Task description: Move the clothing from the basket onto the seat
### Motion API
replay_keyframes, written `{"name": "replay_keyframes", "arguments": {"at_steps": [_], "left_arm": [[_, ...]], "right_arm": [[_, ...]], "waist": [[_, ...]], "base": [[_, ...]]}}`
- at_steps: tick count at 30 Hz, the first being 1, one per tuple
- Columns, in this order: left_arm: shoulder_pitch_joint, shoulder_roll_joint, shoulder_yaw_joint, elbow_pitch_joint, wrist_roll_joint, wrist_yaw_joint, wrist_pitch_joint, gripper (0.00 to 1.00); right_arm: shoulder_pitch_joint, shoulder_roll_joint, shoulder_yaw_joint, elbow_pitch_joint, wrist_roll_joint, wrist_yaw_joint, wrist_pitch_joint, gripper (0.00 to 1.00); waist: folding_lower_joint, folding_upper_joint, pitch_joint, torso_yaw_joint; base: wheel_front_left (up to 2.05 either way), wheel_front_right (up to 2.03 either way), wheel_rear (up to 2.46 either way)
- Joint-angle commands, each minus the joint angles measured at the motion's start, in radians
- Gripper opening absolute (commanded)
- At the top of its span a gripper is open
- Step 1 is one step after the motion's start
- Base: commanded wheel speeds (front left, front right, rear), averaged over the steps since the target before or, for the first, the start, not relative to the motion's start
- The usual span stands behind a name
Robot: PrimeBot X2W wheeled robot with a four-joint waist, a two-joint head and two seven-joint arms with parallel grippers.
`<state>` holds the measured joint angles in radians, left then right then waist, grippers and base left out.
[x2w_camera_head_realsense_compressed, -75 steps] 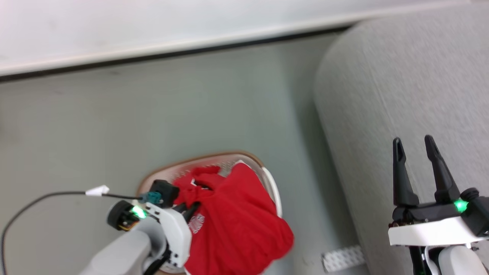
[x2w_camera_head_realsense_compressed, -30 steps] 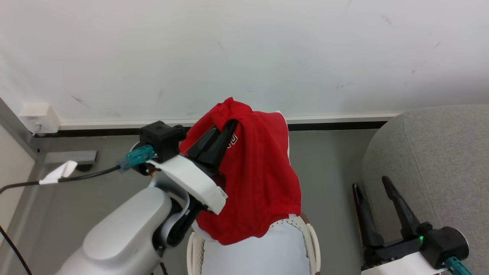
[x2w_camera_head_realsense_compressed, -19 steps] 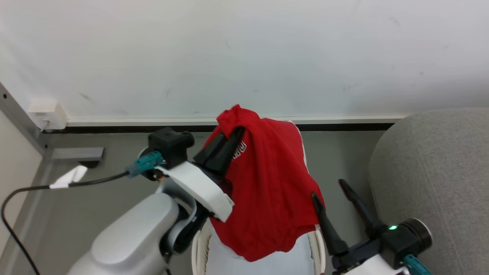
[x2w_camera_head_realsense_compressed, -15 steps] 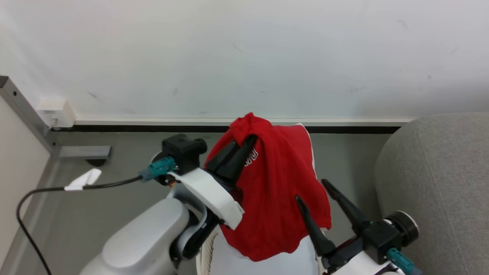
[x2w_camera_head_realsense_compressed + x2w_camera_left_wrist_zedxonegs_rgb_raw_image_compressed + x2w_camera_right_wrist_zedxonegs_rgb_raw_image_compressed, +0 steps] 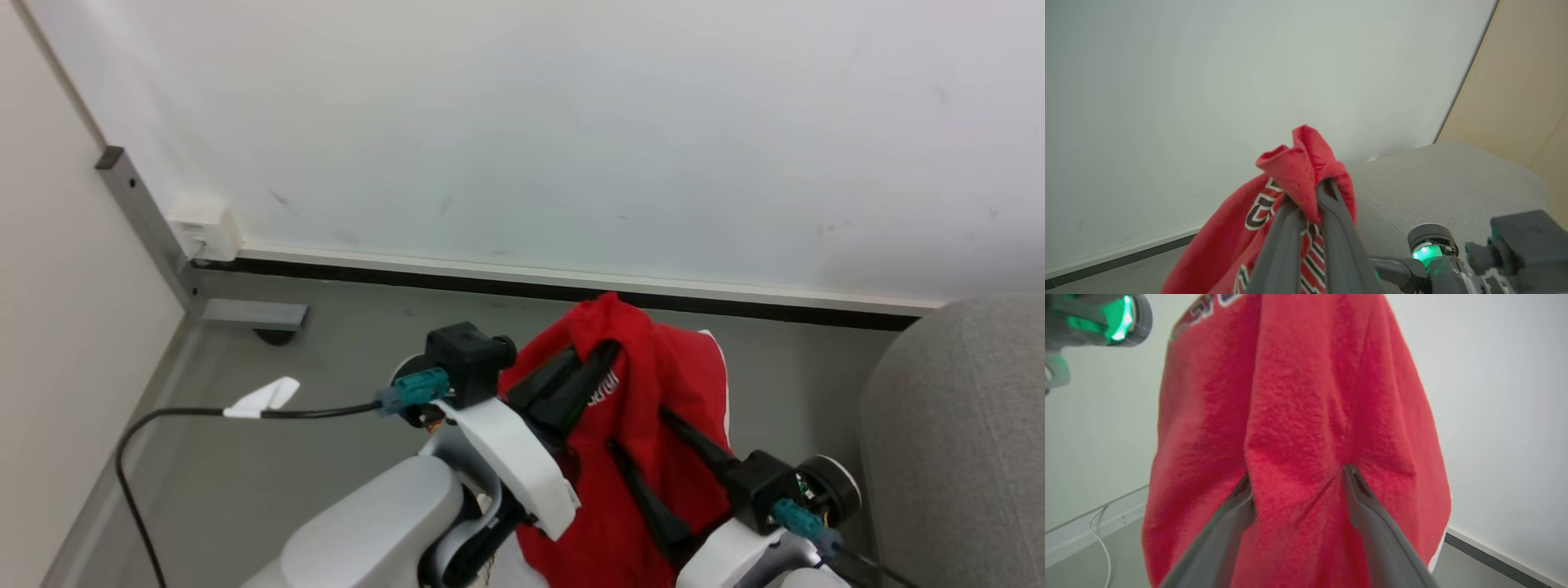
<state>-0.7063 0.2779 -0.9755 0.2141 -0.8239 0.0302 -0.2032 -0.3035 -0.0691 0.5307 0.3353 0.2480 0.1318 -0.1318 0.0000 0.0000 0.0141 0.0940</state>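
Observation:
The red jersey (image 5: 682,384) hangs in the air in front of the wall, bunched at its top in my left gripper (image 5: 600,356), which is shut on it. In the left wrist view a knot of jersey (image 5: 1306,171) sticks up from between the left gripper's (image 5: 1310,198) closed fingers, with lettering below. My right gripper (image 5: 638,430) is open, its fingers pushed into the hanging cloth from the right. In the right wrist view a fold of jersey (image 5: 1298,396) lies between the right gripper's (image 5: 1298,477) spread fingers. The grey seat (image 5: 955,425) is at the right. The basket is hidden below my arms.
A white wall with a dark baseboard (image 5: 490,282) runs across the back above grey floor. A grey post (image 5: 143,220) and a white box (image 5: 204,229) stand in the left corner. A black cable with a white tag (image 5: 263,398) trails from my left wrist.
The left gripper has lifted the jersey up out of the basket. The right gripper has swung left from beside the seat into the hanging cloth. The head camera has tilted and turned.

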Motion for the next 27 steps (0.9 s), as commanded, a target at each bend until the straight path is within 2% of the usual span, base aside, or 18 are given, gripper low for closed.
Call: {"name": "replay_keyframes", "arguments": {"at_steps": [1, 8, 15, 22, 23, 24, 25, 27], "left_arm": [[0.005, -0.011, -0.009, -0.010, 0.013, -0.009, 0.005, 0.00], [0.003, -0.054, -0.056, -0.023, 0.009, -0.029, 0.034, 0.00], [0.017, -0.086, -0.103, -0.014, -0.005, -0.055, 0.069, 0.00], [0.018, -0.082, -0.107, -0.002, -0.017, -0.060, 0.075, 0.00], [0.016, -0.079, -0.104, 0.000, -0.019, -0.059, 0.074, 0.00], [0.014, -0.076, -0.102, 0.001, -0.021, -0.059, 0.073, 0.00], [0.012, -0.074, -0.099, 0.001, -0.023, -0.059, 0.071, 0.00], [0.009, -0.067, -0.093, 0.003, -0.027, -0.058, 0.069, 0.00]], "right_arm": [[-0.020, 0.001, -0.022, 0.048, -0.011, -0.002, 0.023, 1.00], [-0.071, 0.014, -0.053, 0.154, -0.003, -0.002, 0.003, 1.00], [-0.140, 0.007, -0.017, 0.250, -0.006, -0.002, -0.082, 1.00], [-0.174, 0.001, -0.004, 0.283, -0.009, -0.002, -0.129, 1.00], [-0.175, 0.001, -0.001, 0.283, -0.008, -0.002, -0.132, 0.63], [-0.176, 0.000, 0.002, 0.283, -0.008, -0.002, -0.133, 0.17], [-0.175, -0.002, 0.004, 0.281, -0.007, -0.002, -0.134, 0.00], [-0.179, -0.004, 0.005, 0.261, -0.010, -0.002, -0.135, 0.00]], "waist": [[0.0000, 0.0000, -0.009, 0.026], [0.0000, 0.0000, -0.024, 0.080], [0.0000, 0.0000, -0.038, 0.117], [0.0000, 0.0000, -0.030, 0.124], [0.0000, 0.0000, -0.027, 0.122], [0.0000, 0.0000, -0.023, 0.120], [0.0000, 0.0000, -0.020, 0.118], [0.0000, 0.0000, -0.015, 0.112]], "base": [[0.00, 0.00, 0.00], [0.00, 0.00, 0.00], [0.00, 0.00, 0.00], [0.00, 0.00, 0.00], [0.00, 0.00, 0.00], [0.00, 0.00, 0.00], [0.00, 0.00, 0.00], [0.00, 0.00, 0.00]]}}
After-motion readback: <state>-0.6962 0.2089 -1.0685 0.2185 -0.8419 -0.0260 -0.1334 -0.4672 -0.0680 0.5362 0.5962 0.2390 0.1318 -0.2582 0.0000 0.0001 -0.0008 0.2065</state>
